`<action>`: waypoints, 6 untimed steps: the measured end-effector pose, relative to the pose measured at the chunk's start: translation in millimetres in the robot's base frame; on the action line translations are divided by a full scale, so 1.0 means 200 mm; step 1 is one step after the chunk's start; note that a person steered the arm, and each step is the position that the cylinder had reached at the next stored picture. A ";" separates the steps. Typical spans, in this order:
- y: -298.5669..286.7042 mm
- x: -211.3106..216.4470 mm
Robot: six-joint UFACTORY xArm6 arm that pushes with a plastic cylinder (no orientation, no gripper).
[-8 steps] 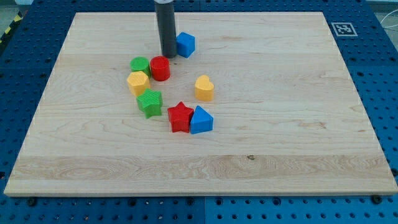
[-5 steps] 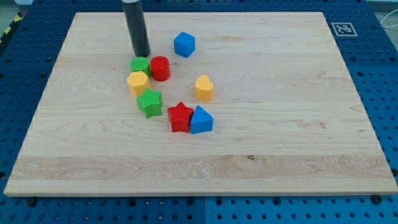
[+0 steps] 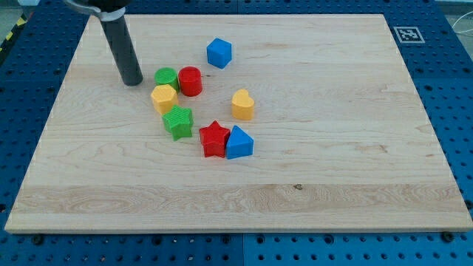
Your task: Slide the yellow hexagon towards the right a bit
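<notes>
Pincer being absent on this arm, nothing is being held; my tip (image 3: pixel 133 83) is resting on the counter (image 3: pixel 355 170), at about ten o'clock from the yellow hexagon (image 3: pixel 164 97) and just left of the green cylinder (image 3: pixel 166 77), apart from both. That hexagon is sitting touching the green cylinder at its twelve, with the red cylinder (image 3: pixel 191 80) at one o'clock and a green star (image 3: pixel 178 121) at five. Further toward four are lying a red star (image 3: pixel 214 138) and a blue triangle (image 3: pixel 239 142).
</notes>
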State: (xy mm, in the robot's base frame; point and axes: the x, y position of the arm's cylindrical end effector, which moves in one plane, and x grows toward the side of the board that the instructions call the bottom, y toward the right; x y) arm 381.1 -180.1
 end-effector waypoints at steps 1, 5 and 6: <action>0.00 0.10; 0.25 0.16; 0.33 0.16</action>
State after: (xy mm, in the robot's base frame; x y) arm 413.9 -114.2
